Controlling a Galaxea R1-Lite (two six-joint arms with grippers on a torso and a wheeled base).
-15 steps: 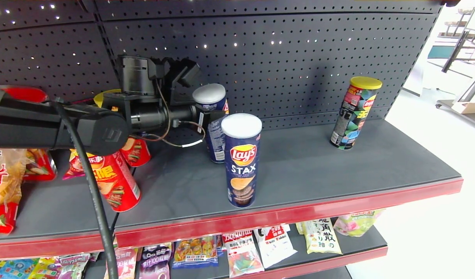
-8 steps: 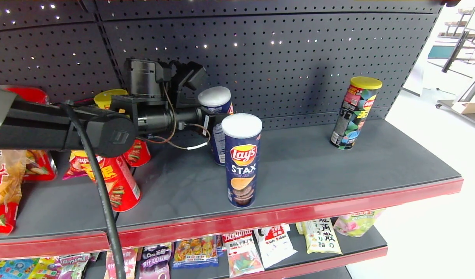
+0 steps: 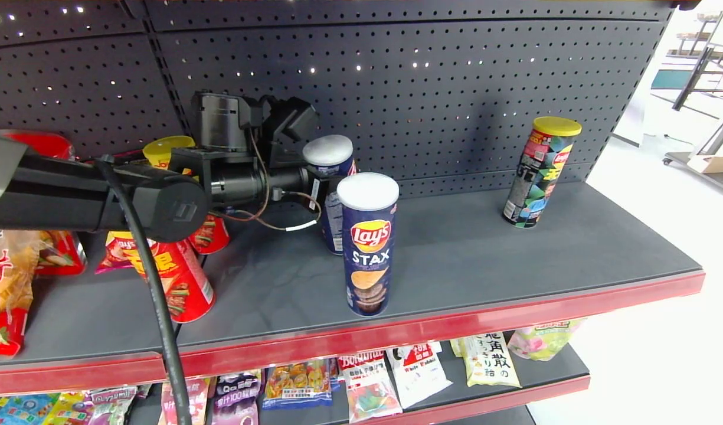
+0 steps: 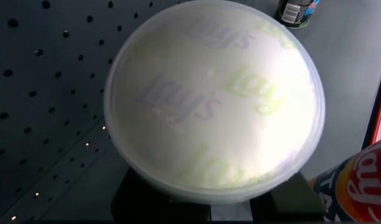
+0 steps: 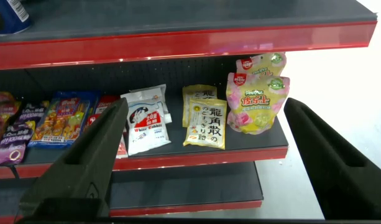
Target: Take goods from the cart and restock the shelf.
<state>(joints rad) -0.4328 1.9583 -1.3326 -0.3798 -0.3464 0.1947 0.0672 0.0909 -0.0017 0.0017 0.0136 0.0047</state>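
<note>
A blue chips can with a white lid (image 3: 329, 154) stands upright just behind a second blue chips can (image 3: 368, 245) in the middle of the upper shelf (image 3: 514, 260). My left gripper (image 3: 327, 192) comes in from the left and is shut on the rear can's body. In the left wrist view the held can's white lid (image 4: 215, 106) is seen from above, with the front can (image 4: 358, 186) beside it. The rear can's base is hidden, so I cannot tell whether it rests on the shelf. My right gripper (image 5: 209, 168) is open and holds nothing, out in front of the lower shelf.
A can with a yellow lid (image 3: 539, 172) stands at the right back of the shelf. A red can (image 3: 175, 277), a yellow-lidded can (image 3: 163, 150) and snack bags (image 3: 7, 277) crowd the left. The lower shelf (image 5: 196, 158) holds several snack bags. A pegboard wall (image 3: 432, 88) backs the shelf.
My left gripper has carried the rear blue can a little to the right and slightly down, closer behind the front can. Nothing else has moved.
</note>
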